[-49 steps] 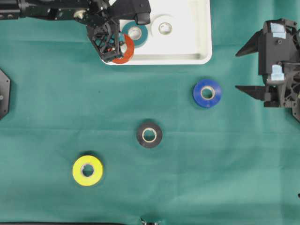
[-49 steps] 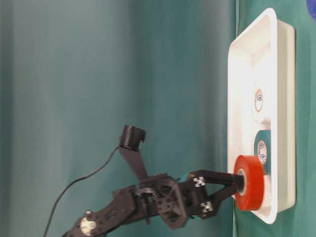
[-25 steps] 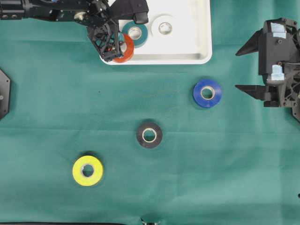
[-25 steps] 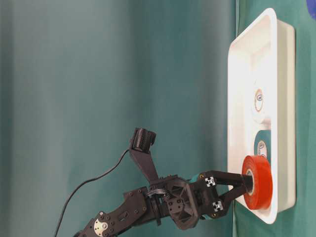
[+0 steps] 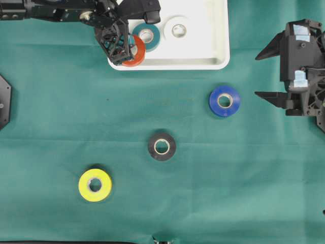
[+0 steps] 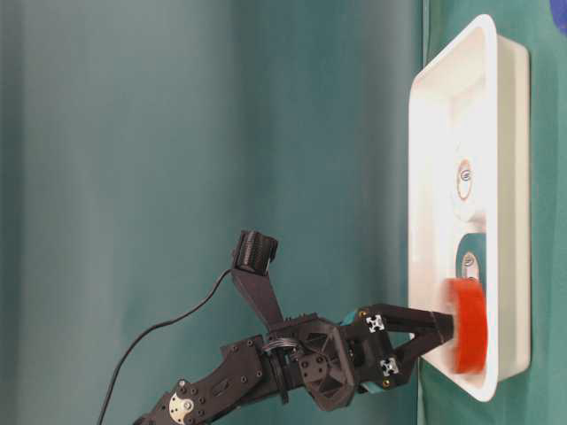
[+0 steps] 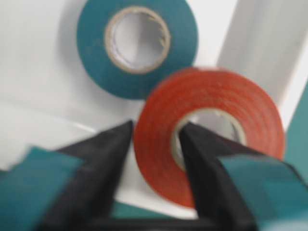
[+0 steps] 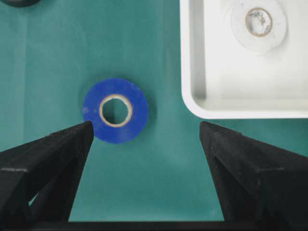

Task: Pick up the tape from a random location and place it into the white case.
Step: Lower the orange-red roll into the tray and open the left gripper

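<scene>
1. I'm seeing the left gripper (image 7: 154, 144) straddling the red tape (image 7: 209, 139) wall, jaws loosening; grip uncertain.
2. Tape hanging blurred over the white case (image 5: 216, 51) corner: light, stiff, pinch through core.
3. Right gripper (image 8: 144, 139) idling, spread.

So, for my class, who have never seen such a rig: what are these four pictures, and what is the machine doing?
It is a robot with two arms. One picture looks straight down, one from table level, and one comes from a camera on each wrist. On the green cloth lie blue, black and yellow tape rolls. The white case holds a teal roll and a white roll. The left end effector straddles a blurred red roll at the case's corner, its fingers parted. The right end effector waits open.
</scene>
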